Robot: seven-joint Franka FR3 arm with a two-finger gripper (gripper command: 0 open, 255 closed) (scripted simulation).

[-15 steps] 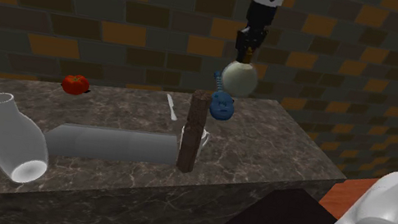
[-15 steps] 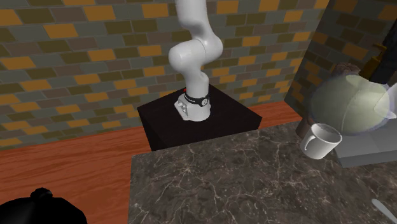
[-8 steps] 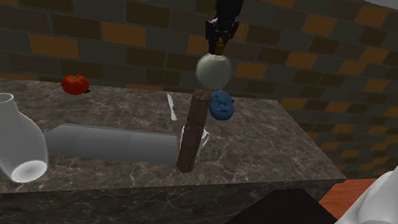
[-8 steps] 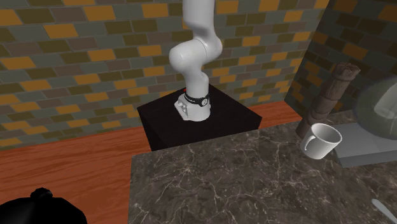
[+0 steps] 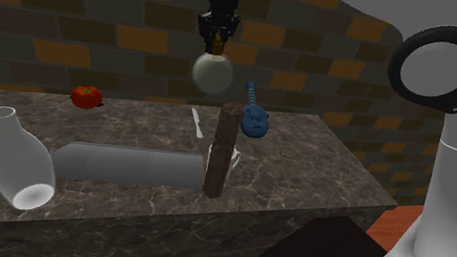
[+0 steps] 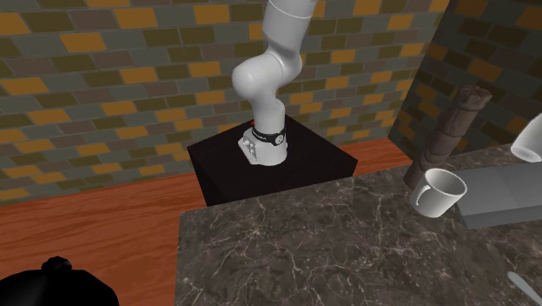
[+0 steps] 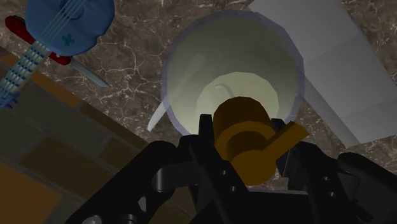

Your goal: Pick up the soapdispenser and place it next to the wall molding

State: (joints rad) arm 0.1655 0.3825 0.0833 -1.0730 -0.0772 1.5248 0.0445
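Soap dispenser (image 7: 232,76), a pale round bulb with a golden pump head, hangs clear of the counter (image 5: 323,177), well above its far part. My fingers (image 7: 245,149) are clamped on the pump head, one on each side, and carry the whole weight. I judge the pick-up complete and the carry in hand; placement is not yet done. Looking down past the bulb, I note the long grey slab (image 5: 130,164) lying flat, which I take to be the wall molding, with bare counter alongside it. The next move calls for a level traverse over that bare strip, then a straight descent that sets the bulb upright just beside the slab before I let go. Obstacles noted: a brown upright post (image 5: 223,151) stands at the slab's end with a white mug (image 6: 439,191) just beside it, so that end is crowded. A pale utensil (image 5: 198,122) and a blue round object (image 5: 256,120) lie nearer the brick wall. Farther off, a white vase (image 5: 16,168) stands upright and a tomato (image 5: 86,95) sits by the wall, both well apart from my path.
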